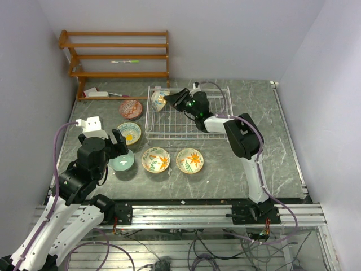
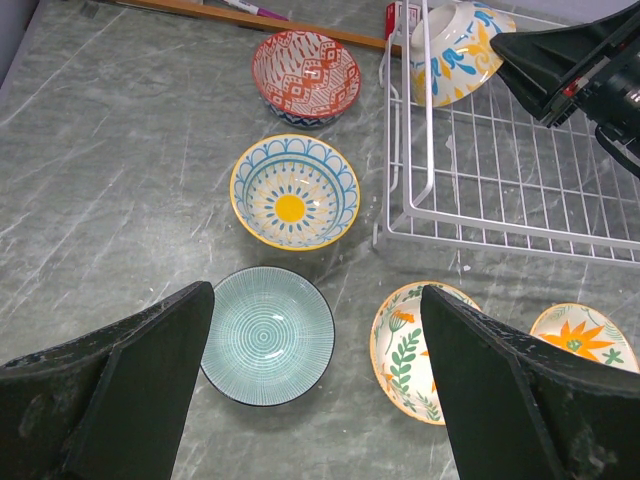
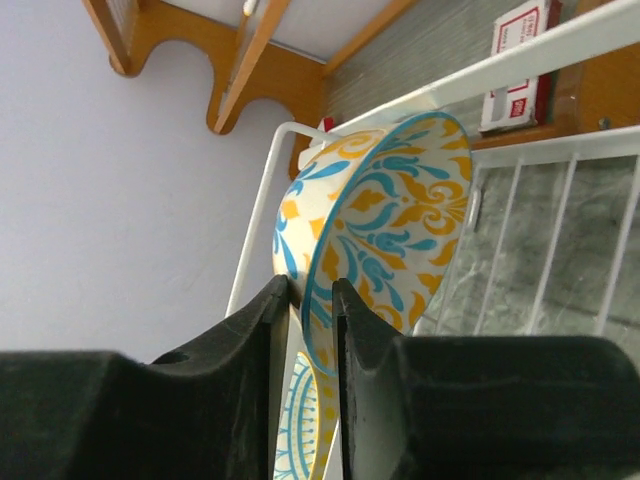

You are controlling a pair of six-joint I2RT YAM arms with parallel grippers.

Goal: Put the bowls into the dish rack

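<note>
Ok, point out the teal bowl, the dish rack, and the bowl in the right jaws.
teal bowl (image 2: 267,335): left wrist view, centre of its inside.
dish rack (image 2: 430,110): left wrist view, its side rail wire.
yellow-blue bowl (image 3: 390,230): right wrist view, its patterned wall.

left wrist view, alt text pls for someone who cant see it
The left claw hangs open above a teal bowl on the grey marbled table, with four more painted bowls nearby. At right, the white dish rack holds one blue-and-yellow bowl tilted in its corner, pinched by the right claw.
</note>
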